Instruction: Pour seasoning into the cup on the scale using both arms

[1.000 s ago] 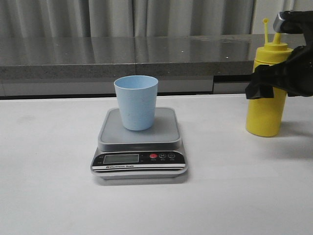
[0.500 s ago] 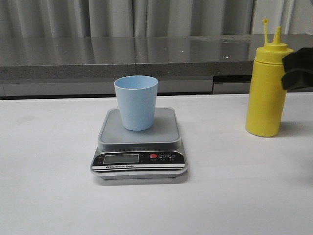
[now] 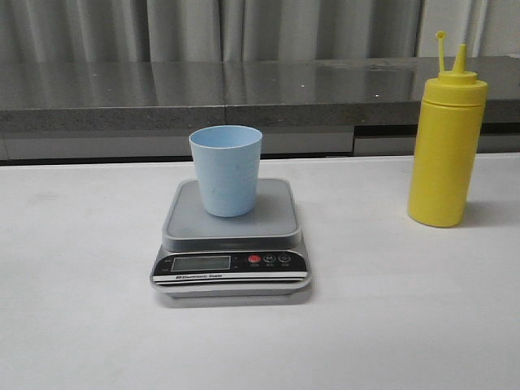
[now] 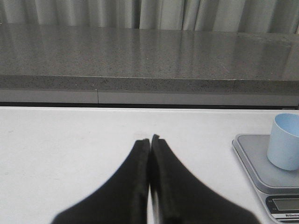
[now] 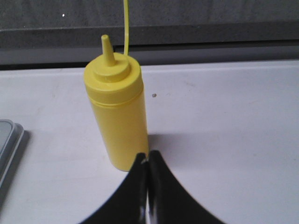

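I had both grippers pressed together, empty: left gripper idle, right gripper near the upright seasoning (uncapped), well apart from the cup centred on the scale for weighing.

Black, tapered, matte fingers

White table: scale, seasoning

My left claw is pressed tight together, holding nothing. My right claw is pressed together too, also holding nothing.
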